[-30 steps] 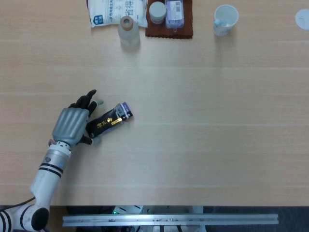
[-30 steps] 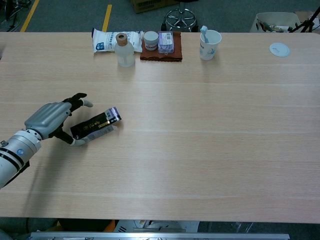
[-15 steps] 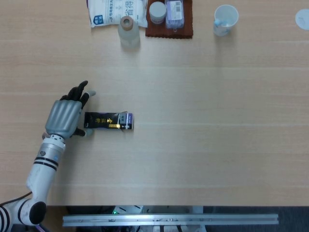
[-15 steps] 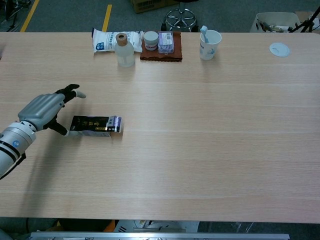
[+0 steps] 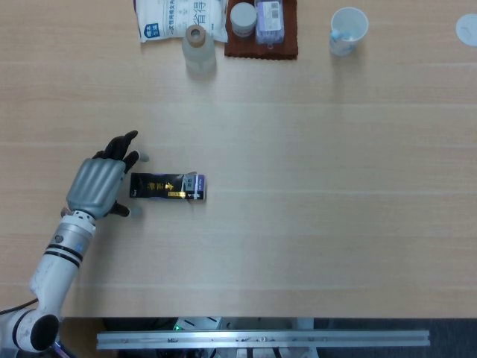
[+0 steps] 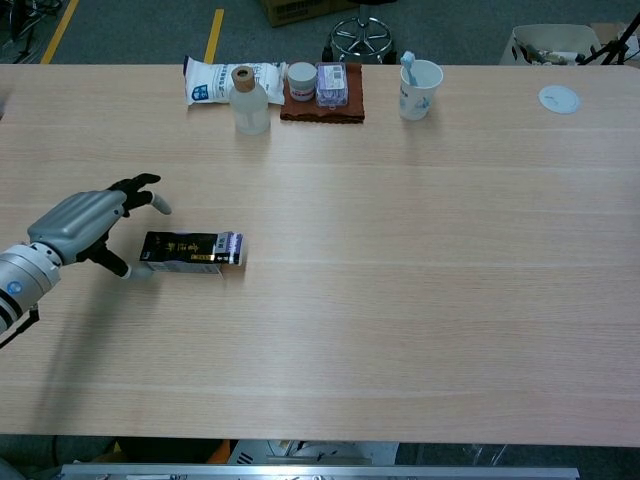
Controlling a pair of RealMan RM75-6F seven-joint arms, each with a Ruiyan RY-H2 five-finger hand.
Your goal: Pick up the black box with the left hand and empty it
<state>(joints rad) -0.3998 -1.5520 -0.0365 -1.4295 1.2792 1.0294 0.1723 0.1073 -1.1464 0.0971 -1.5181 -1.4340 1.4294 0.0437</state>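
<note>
1. Black box (image 5: 167,186) lies flat on the bench (image 5: 313,194), left of frame centre.
2. Left hand (image 5: 97,186) released, fingers spread, just beside the box's left end; grasping nothing.

Light wood-grain counter (image 6: 420,300) fills both views, evenly lit. Beyond its far edge: grey floor (image 6: 140,30) with a yellow line (image 6: 212,35), a stool base (image 6: 360,38), and a cardboard box (image 6: 300,10).

Grey-backed left hand (image 5: 95,186) with black fingers, white black-banded forearm.
</note>
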